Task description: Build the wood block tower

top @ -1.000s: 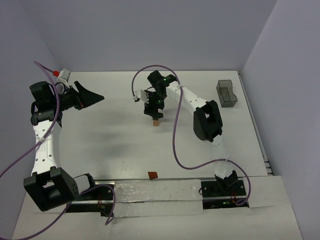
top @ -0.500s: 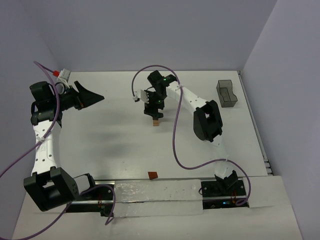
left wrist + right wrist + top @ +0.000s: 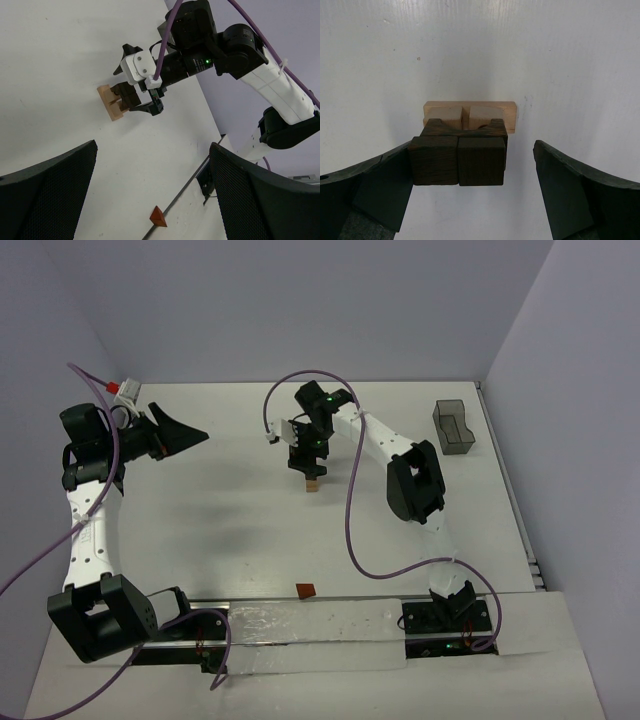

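The tower (image 3: 313, 483) is set mid-worktop, nearer the far edge. Its top is flanked by the right gripper (image 3: 306, 462), jaws wide apart, nothing gripped. Placing is judged done, so a straight lift is called for. A wedge (image 3: 305, 590) waits by the near edge, with open room between. The left gripper (image 3: 195, 433) is held agape near the left edge.

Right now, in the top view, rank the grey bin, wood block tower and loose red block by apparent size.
1. grey bin
2. wood block tower and loose red block: alike, tower partly hidden, so unranked.
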Controlling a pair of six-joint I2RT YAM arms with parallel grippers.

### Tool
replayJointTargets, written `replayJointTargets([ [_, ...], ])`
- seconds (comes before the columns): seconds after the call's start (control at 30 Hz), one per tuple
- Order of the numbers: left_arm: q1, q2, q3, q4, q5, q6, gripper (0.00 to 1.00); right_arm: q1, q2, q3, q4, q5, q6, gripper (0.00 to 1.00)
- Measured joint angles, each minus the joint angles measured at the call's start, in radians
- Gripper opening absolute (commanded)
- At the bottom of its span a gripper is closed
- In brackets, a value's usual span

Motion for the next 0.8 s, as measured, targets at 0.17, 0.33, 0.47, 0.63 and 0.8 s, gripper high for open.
replayJointTargets([
  [0.17,0.0,0.0,-0.001,0.0,0.0,-0.002,0.99,0.0,0.0,0.0,0.0,0.0,0.0,1.0],
  [0.33,0.0,0.0,-0.001,0.0,0.0,-0.003,0.99,0.0,0.0,0.0,0.0,0.0,0.0,1.0],
  [0.47,0.0,0.0,-0.001,0.0,0.0,-0.003,0.99,0.0,0.0,0.0,0.0,0.0,0.0,1.0],
  [0.63,0.0,0.0,-0.002,0.0,0.0,-0.003,0.99,0.0,0.0,0.0,0.0,0.0,0.0,1.0],
  [0.8,0.0,0.0,-0.002,0.0,0.001,-0.003,0.99,0.0,-0.002,-0.009,0.001,0.0,0.0,1.0],
])
